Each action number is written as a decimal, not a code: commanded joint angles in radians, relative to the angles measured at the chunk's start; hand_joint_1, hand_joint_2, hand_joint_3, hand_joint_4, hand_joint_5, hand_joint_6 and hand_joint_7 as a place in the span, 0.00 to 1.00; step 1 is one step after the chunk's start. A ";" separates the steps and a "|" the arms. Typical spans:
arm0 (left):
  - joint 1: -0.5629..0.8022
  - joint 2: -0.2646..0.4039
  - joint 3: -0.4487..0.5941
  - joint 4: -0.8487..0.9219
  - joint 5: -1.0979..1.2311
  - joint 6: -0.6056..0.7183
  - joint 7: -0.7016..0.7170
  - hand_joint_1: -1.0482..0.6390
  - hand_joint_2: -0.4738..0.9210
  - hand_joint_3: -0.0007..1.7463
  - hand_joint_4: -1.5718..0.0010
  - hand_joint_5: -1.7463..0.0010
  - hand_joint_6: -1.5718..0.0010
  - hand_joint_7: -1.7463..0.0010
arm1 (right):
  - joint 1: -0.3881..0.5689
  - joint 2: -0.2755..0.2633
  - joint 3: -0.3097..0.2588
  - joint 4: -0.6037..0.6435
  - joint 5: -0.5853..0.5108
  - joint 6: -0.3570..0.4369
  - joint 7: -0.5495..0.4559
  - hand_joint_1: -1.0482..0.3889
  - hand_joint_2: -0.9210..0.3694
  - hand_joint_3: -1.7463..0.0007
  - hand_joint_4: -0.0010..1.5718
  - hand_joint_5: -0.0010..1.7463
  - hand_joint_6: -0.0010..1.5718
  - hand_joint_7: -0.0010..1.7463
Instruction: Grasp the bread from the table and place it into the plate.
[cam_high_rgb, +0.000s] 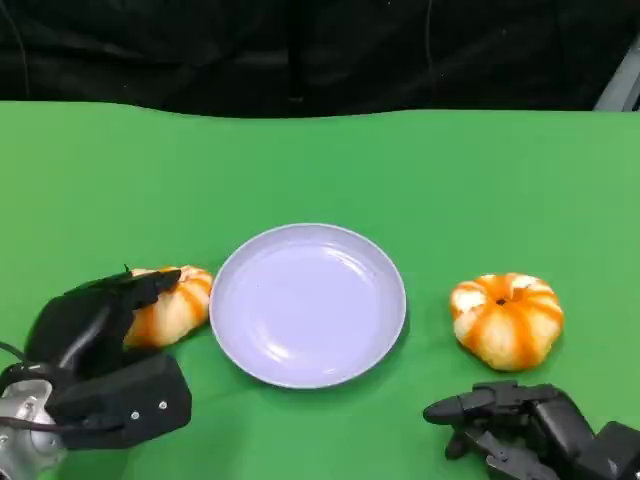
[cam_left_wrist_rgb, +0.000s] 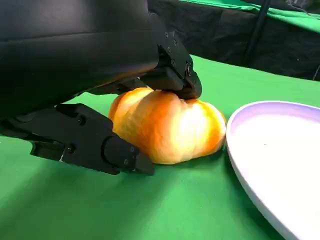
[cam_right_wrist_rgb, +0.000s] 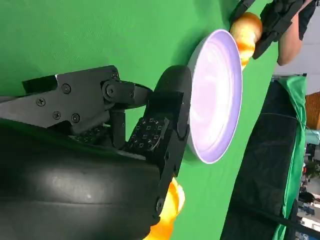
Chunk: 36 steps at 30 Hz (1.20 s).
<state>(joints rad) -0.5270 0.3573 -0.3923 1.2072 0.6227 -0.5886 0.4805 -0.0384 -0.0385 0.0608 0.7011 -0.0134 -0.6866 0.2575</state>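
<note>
The left hand's fingers (cam_left_wrist_rgb: 172, 75) lie across the top of a bread (cam_left_wrist_rgb: 167, 125), while a lower finger sits against its near side down at the green cloth; they bracket the bun, touching it above and at the side, and it rests on the counter (cam_high_rgb: 320, 170). From the head view the left hand (cam_high_rgb: 100, 330) covers the near-left part of this bread (cam_high_rgb: 178, 303), which lies just beside the left rim of the plate (cam_high_rgb: 385, 330), right up against it.

The right hand (cam_high_rgb: 520, 425) hovers low at the near right, fingers (cam_high_rgb: 462, 408) apart and stretched toward the middle, holding nothing. Those fingers (cam_right_wrist_rgb: 150, 132) spread open over the green cloth. A second bread (cam_high_rgb: 506, 320), orange-striped and pumpkin-shaped, sits on the counter just beyond this hand and well to the right of the plate.

The plate is pale lilac, round and shallow, with nothing in it, near the middle of the counter.

The counter is covered in a bright green cloth, smooth and flat. Behind its far edge hangs a black drape (cam_high_rgb: 300, 50). A pale slanted bar (cam_high_rgb: 622, 85) shows at the far right corner.
</note>
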 joint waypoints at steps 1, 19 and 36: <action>-0.005 0.011 -0.012 0.017 0.003 -0.008 -0.023 0.66 0.97 0.01 0.71 1.00 0.66 1.00 | 0.011 -0.011 0.000 0.003 -0.002 0.011 0.001 0.68 0.00 0.79 0.52 0.65 0.76 0.08; -0.013 -0.013 0.011 0.034 -0.020 0.029 0.043 0.60 0.99 0.00 0.53 0.36 0.19 0.95 | 0.010 -0.010 -0.001 0.003 0.003 0.011 0.006 0.67 0.00 0.78 0.52 0.66 0.76 0.08; -0.007 -0.037 0.050 0.044 -0.064 0.039 0.094 0.60 0.98 0.00 0.47 0.48 0.20 0.99 | 0.009 -0.007 0.002 0.004 0.000 0.009 0.001 0.68 0.00 0.79 0.52 0.65 0.76 0.07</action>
<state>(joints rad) -0.5506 0.3227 -0.3506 1.2394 0.5670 -0.5578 0.5553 -0.0383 -0.0383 0.0627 0.6999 -0.0131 -0.6860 0.2572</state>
